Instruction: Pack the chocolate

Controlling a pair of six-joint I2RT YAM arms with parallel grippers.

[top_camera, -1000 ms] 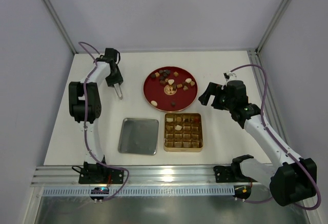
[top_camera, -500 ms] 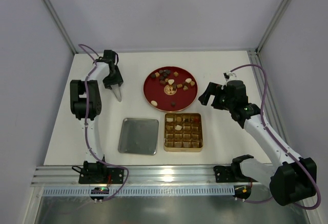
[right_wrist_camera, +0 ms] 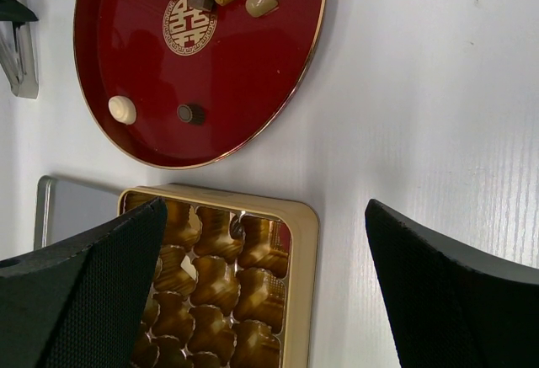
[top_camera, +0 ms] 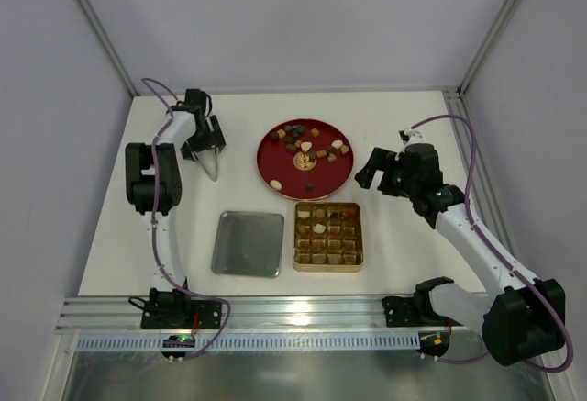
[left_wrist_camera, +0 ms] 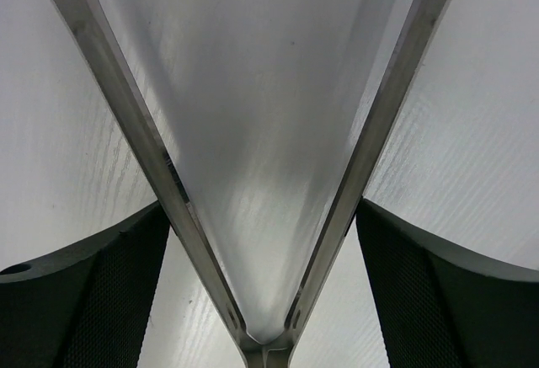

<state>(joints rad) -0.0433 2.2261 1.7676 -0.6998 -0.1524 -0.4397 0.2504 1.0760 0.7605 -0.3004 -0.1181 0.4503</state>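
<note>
My left arm folded high, left gripper (top_camera: 204, 147) pointing down, fingers wide yet pressing the tongs (left_wrist_camera: 135, 124), my right arm stretched forward, right gripper (top_camera: 367, 170) gaping.

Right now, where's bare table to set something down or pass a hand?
Bare: the table right of the gold tin, up to the right arm; the strip behind the red plate. Crowded: plate, tin and silver tray sit close mid-table, with tongs left of the plate.
</note>
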